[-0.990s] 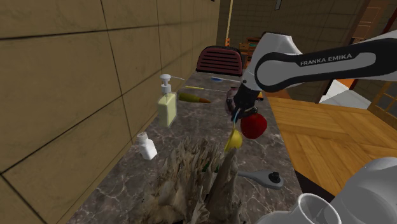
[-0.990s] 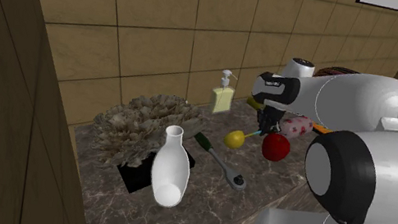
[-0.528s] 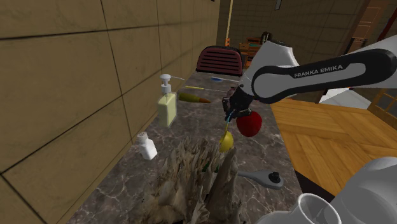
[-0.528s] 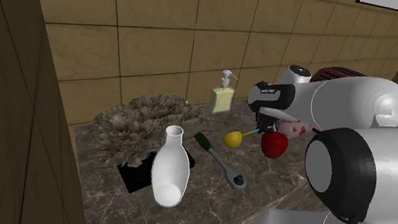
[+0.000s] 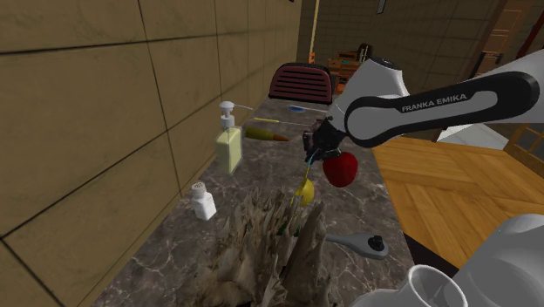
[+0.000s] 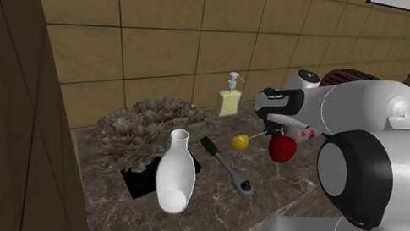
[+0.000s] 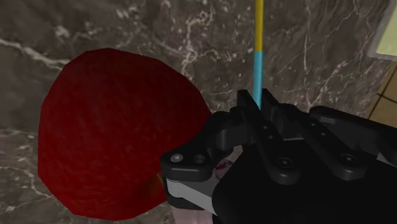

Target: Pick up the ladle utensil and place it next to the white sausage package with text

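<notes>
Clasping the yellow-bowled, blue-handled ladle [image 5: 304,190] in the black end effector [image 5: 316,150], dangling it clear of the dark marble counter [image 5: 166,253], left of the red apple [image 5: 341,168], for placing by the white sausage package [image 6: 305,133].

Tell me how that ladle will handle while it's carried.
The ladle looks rigid: its thin handle runs straight from the gripper. Held near the handle's end, with the yellow bowl far out, it may pivot or swing in the grip. Set down, the rounded bowl could probably rock.
</notes>
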Tool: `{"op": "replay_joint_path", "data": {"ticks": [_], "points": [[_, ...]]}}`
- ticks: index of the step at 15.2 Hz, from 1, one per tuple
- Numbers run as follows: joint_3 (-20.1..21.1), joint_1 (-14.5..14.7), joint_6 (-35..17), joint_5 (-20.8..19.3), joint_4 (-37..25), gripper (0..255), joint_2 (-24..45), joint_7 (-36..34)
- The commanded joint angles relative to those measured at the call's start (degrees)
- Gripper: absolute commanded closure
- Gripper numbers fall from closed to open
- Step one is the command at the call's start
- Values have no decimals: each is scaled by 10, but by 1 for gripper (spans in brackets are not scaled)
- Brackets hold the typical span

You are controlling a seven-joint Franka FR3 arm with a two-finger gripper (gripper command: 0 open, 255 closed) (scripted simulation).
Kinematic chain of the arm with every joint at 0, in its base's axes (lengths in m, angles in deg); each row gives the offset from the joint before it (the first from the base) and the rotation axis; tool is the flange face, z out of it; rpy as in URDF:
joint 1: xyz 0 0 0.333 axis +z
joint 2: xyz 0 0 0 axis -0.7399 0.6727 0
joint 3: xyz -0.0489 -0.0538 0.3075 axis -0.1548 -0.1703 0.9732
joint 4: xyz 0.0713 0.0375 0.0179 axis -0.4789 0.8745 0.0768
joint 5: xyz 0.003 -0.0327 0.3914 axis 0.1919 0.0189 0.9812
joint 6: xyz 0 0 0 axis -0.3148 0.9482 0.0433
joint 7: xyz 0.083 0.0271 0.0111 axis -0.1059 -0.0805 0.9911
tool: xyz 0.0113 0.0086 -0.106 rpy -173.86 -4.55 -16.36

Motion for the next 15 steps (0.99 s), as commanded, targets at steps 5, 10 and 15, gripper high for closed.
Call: {"op": "replay_joint_path", "data": {"ticks": [5,10,15], "points": [[1,2,99,-4,11,0,4,-9],[-28,11,166,-14,-20,0,-30,-3],[-31,11,183,-15,-28,0,-39,-4]]}}
